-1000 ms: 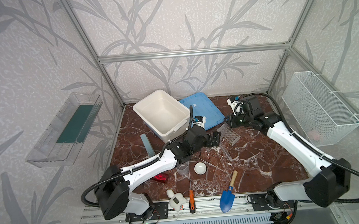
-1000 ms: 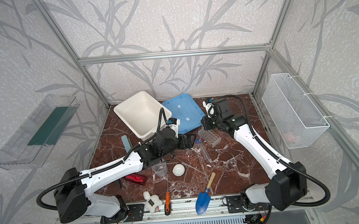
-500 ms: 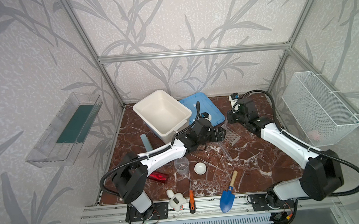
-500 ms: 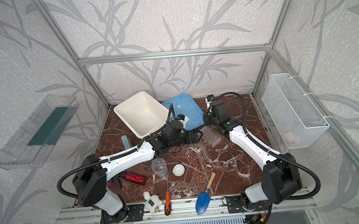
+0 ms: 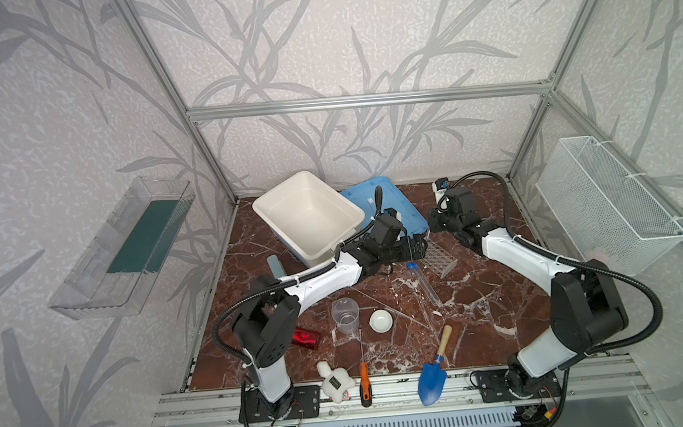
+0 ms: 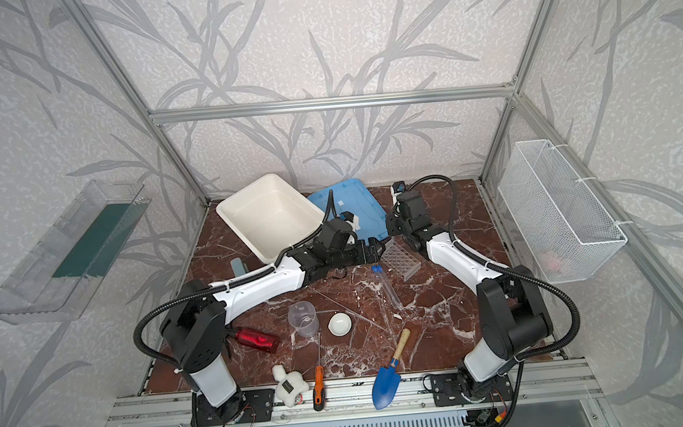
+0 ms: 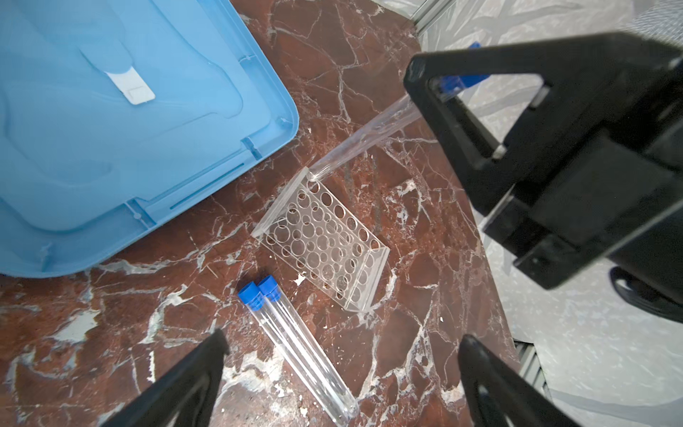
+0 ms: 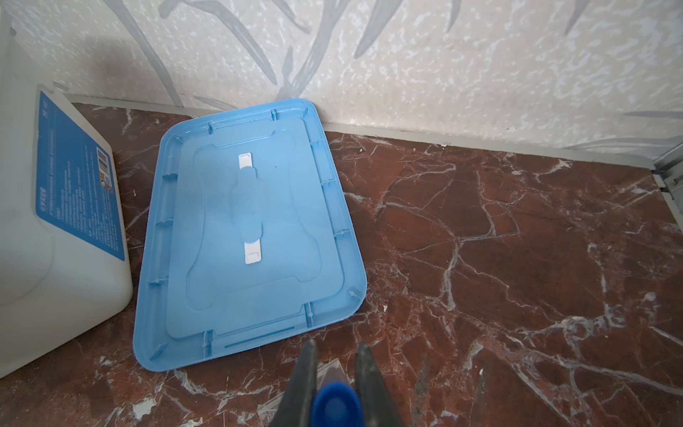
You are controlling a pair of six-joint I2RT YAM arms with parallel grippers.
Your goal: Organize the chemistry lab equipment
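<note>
Surface [image 5: 484,307]: red-brown marble. Most items sit on it or hang over it.

Bin [image 5: 276,196]: white, open, at the back left of centre.

Lid [image 5: 371,195]: blue, lying flat beside the bin, close to the back wall.

Rack [image 7: 325,236]: clear, holes facing up, just beside the lid's near corner and between my two arms.

Left fingers [image 5: 421,248]: spread as wide as they go, holding nothing. They hover well above the table beside the rack, over the two tubes [image 7: 295,340].

Right fingers [image 5: 435,227]: nearly closed, clamped on the blue cap of the held tube [image 7: 369,136]. This tube slants down from my grip. Its lower end meets the rack's top plate at a corner on the lid's side. I cannot tell whether it has entered a hole.

Beaker [image 5: 345,315]: clear, upright, toward the front, well apart from the rack.

Two tubes: lying side by side and touching, just beside the rack, with their caps toward the lid.

Dish [image 5: 381,320]: white, round, just beside the beaker.

Rods [image 5: 397,312]: thin, clear, lying flat between the dish and the two tubes.
</note>
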